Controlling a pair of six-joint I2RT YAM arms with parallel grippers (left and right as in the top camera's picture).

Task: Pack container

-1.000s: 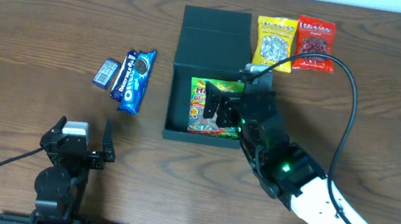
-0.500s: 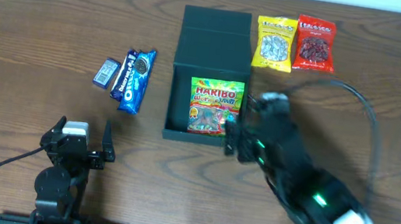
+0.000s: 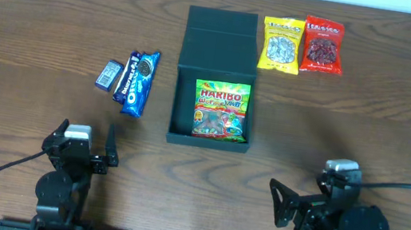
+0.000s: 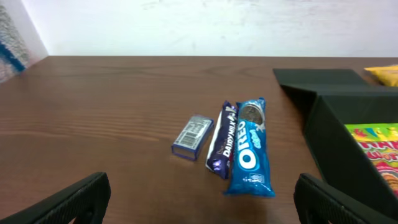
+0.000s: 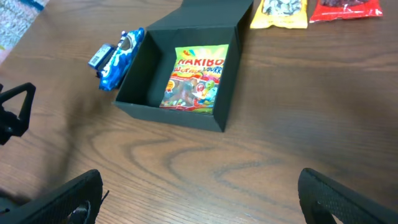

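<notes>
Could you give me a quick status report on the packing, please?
Left gripper and right gripper open, empty. Haribo bag lying in the container, lid open. Nothing over the opening.

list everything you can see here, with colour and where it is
container: 1, dark teal-black, table centre, lid flapped open
Haribo packet: 1, green and multicolour, flat inside the container
yellow snack packet: 1, yellow, beside the open lid
red snack packet: 1, red, next to the yellow one
Oreo packet: 1, blue, beside the container, on the other side from the yellow and red packets
Dairy Milk bar: 1, purple, against the Oreo packet
small box: 1, blue and white, beside the bar
table: 1, brown wood
left gripper: 1, black, open, near edge
right gripper: 1, black, open, near edge
</notes>
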